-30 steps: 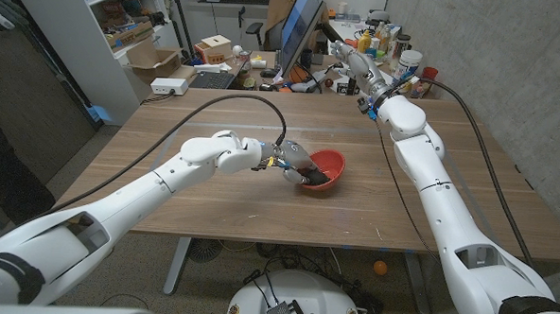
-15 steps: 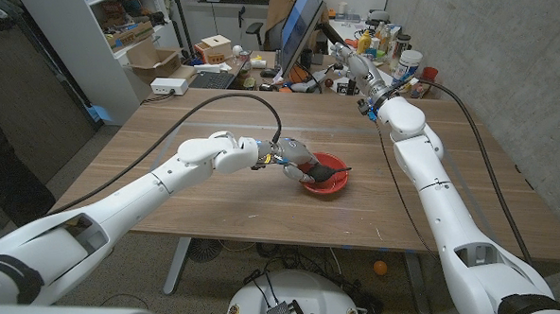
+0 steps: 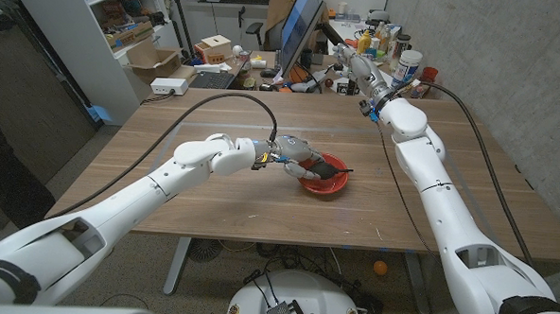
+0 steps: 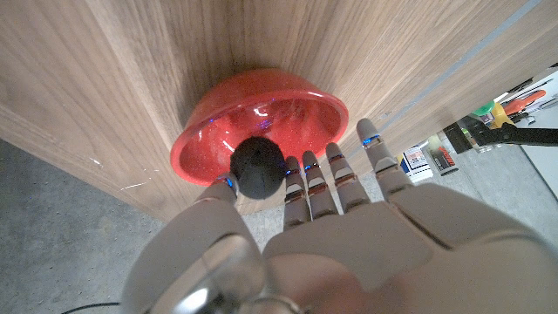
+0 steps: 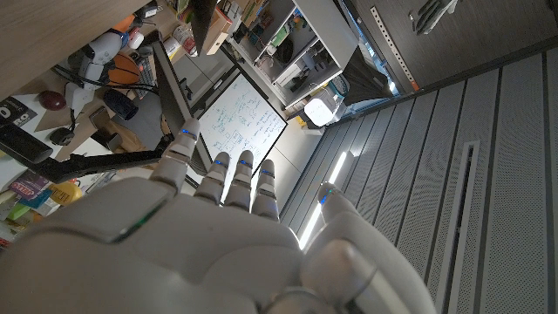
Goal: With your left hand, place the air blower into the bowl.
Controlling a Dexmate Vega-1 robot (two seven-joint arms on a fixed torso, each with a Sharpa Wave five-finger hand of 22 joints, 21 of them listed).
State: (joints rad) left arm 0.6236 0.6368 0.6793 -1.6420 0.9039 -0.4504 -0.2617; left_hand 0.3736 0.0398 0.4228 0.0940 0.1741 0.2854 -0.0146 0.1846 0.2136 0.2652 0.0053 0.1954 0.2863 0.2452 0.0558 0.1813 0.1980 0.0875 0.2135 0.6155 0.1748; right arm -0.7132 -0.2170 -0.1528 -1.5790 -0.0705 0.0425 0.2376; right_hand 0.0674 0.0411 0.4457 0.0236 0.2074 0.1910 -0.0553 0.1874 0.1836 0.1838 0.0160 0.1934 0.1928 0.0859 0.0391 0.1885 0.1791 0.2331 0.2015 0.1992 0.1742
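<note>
Head view: left hand (image 3: 297, 156) grips air blower (image 3: 325, 167) over red bowl (image 3: 331, 186); release pending. Right hand (image 3: 349, 56) raised, fingers apart.

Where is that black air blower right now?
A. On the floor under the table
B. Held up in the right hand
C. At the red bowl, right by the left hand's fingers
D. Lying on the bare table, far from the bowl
C: the left wrist view shows the air blower over the rim of the red bowl, right at the fingers of the left hand.
</note>
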